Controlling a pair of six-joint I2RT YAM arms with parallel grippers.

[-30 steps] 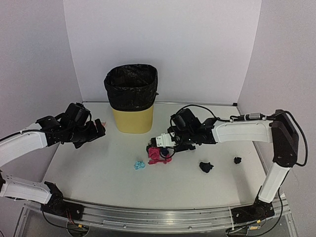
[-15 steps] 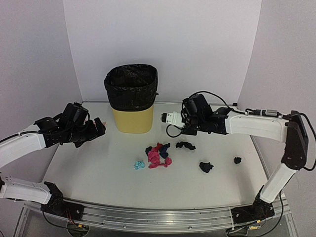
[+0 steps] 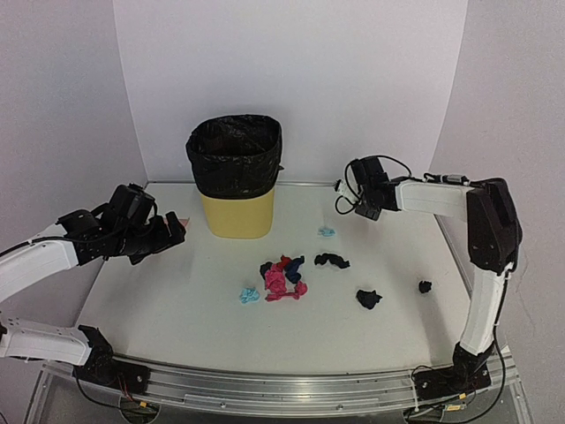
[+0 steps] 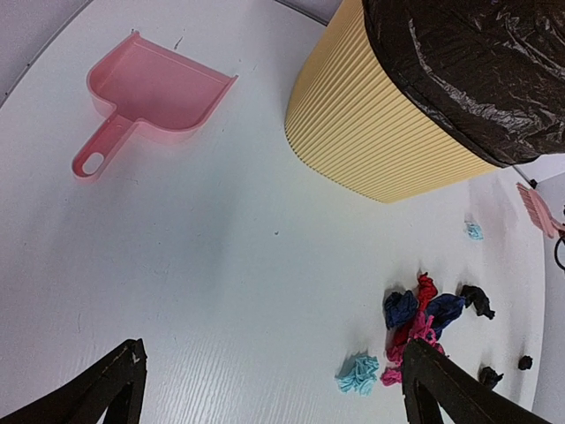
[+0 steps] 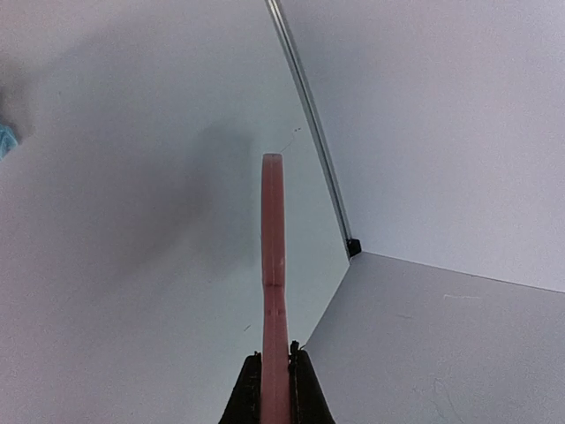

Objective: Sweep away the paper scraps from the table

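Red, pink and navy paper scraps (image 3: 282,276) lie heaped mid-table (image 3: 168,309), a light blue wad (image 3: 249,295) just to their left. Further out lie another light blue wad (image 3: 327,231) and black wads (image 3: 331,260) (image 3: 368,299) (image 3: 425,286). My right gripper (image 3: 355,193) hangs at the back right, away from the scraps, shut on the pink brush (image 5: 274,256). In its wrist view the right gripper (image 5: 274,362) clamps the brush handle edge-on. My left gripper (image 3: 172,231) is open and holds nothing. The left wrist view shows the left gripper (image 4: 274,353) above bare table, the heap (image 4: 424,314) by its right finger.
A yellow bin (image 3: 235,190) lined with a black bag stands at the back centre. The pink dustpan (image 4: 154,93) lies flat at the back left, beyond my left gripper. White walls close three sides; a metal rail (image 3: 282,389) runs along the front edge.
My right arm has lifted the brush off the scrap heap and swung it to the back right. A black wad and a light blue wad now show. The left arm has hardly moved.
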